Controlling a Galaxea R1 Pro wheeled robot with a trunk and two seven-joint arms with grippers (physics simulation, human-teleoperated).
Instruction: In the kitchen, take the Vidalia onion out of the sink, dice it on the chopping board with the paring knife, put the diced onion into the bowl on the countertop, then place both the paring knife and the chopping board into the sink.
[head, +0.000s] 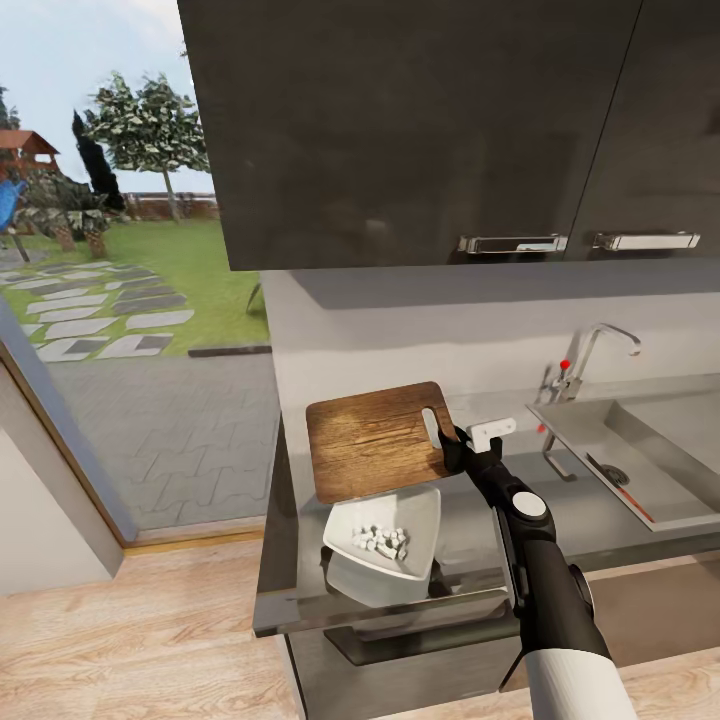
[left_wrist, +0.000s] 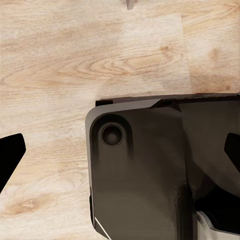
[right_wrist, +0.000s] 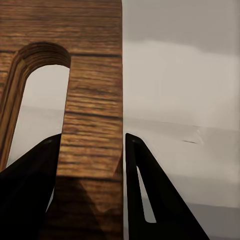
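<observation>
Head view: chopping board (head: 375, 441) slot toward sink (head: 640, 450).

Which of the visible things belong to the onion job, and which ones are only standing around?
Belonging to the job:
- chopping board, tilted, held at its handle end by the right gripper
- bowl holding diced onion
- sink
- paring knife lying in the sink
- countertop

Only standing around:
- upper cabinets
- tap
- garden trees

no legible text or labels anywhere
</observation>
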